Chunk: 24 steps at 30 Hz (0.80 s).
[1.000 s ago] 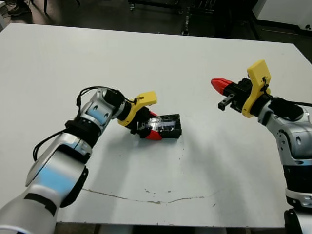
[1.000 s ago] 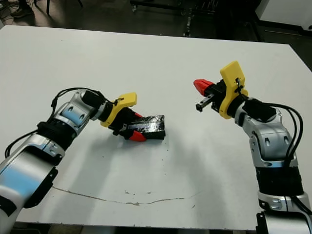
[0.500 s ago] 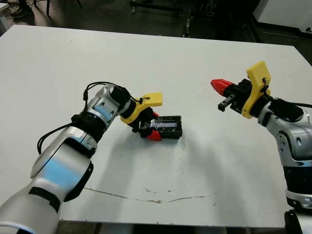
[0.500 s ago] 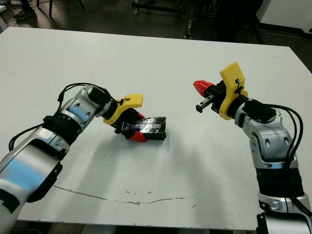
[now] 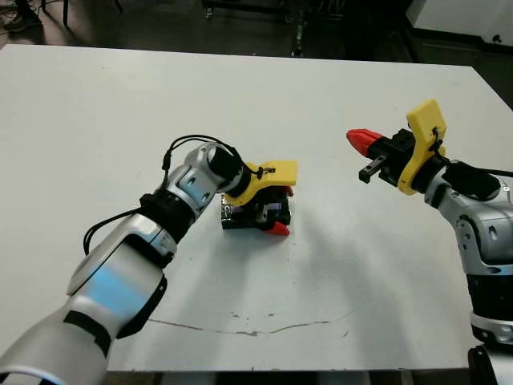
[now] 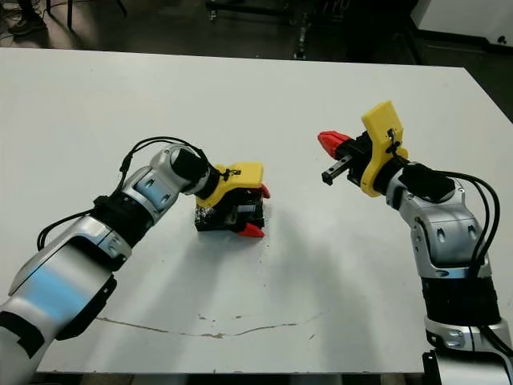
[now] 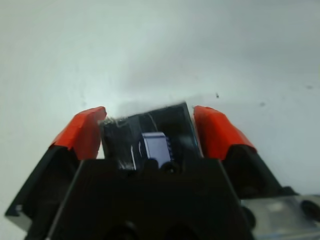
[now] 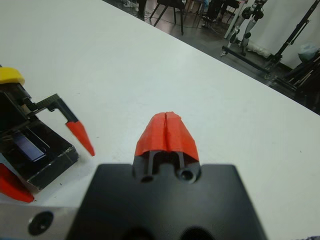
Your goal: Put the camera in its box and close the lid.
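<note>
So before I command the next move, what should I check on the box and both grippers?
1. Left gripper on the box: its fingers are open around it. Ok.
2. Box resting on the table: ok.
3. Camera seated inside: a bluish patch shows on the box's top, but whether it is the camera or a reflection, cannot tell.
4. Lid closed: no separate lid lies on the table; whether it is fully on, cannot tell.
5. Right gripper clear of the box: shut, held off to the side. Ok.
</note>
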Each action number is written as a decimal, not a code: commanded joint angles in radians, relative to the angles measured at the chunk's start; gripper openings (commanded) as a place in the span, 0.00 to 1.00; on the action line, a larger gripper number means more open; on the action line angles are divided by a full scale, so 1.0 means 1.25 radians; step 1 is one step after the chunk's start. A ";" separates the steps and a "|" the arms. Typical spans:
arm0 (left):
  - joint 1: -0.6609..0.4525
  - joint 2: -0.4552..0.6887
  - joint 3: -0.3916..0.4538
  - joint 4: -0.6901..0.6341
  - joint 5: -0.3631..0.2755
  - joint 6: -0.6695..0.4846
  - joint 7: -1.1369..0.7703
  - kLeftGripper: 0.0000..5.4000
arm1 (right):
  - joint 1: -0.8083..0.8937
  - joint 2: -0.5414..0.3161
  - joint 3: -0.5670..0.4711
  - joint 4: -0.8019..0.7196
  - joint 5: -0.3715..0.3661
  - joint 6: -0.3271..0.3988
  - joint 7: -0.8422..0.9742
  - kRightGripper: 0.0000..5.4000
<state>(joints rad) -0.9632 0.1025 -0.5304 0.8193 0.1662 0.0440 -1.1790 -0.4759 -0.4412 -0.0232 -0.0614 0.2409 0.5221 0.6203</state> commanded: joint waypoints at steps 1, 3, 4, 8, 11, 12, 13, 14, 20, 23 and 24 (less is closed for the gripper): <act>0.071 0.000 -0.042 0.040 0.044 0.001 -0.005 0.98 | 0.013 -0.013 -0.007 -0.002 0.004 0.010 -0.004 0.00; 0.070 0.000 -0.047 0.040 0.049 0.004 -0.003 1.00 | 0.011 -0.013 -0.007 -0.003 0.005 0.016 -0.004 0.00; 0.071 0.000 -0.046 0.040 0.049 0.006 -0.002 1.00 | 0.011 -0.015 -0.005 -0.006 0.002 0.018 -0.006 0.00; 0.067 -0.003 -0.042 0.048 0.045 0.034 -0.001 1.00 | 0.010 -0.014 -0.008 -0.008 0.006 0.022 -0.006 0.00; 0.066 -0.004 -0.040 0.050 0.043 0.037 0.003 1.00 | 0.011 -0.015 -0.007 -0.009 0.003 0.012 -0.004 0.00; 0.066 -0.005 -0.036 0.053 0.039 0.038 0.001 1.00 | 0.011 -0.015 -0.006 -0.009 0.002 0.011 -0.004 0.00; 0.066 -0.009 -0.028 0.063 0.030 0.044 -0.002 1.00 | 0.011 -0.015 -0.006 -0.009 0.001 0.009 -0.003 0.00; 0.065 -0.016 -0.013 0.077 0.016 0.065 -0.005 1.00 | 0.012 -0.016 -0.005 -0.009 0.000 0.008 -0.002 0.00; 0.076 -0.034 0.061 0.099 -0.041 0.096 0.015 1.00 | 0.014 -0.015 -0.009 -0.014 0.008 0.023 -0.004 0.00; 0.076 -0.048 0.103 0.114 -0.078 0.120 0.007 1.00 | 0.015 -0.014 -0.011 -0.009 0.013 0.018 0.002 0.00; 0.076 -0.053 0.117 0.123 -0.091 0.128 0.003 1.00 | 0.014 -0.014 -0.012 -0.008 0.016 0.018 0.003 0.00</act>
<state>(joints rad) -0.9466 0.0664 -0.3777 0.9103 0.0490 0.1533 -1.1663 -0.4710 -0.4413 -0.0271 -0.0716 0.2539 0.5347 0.6207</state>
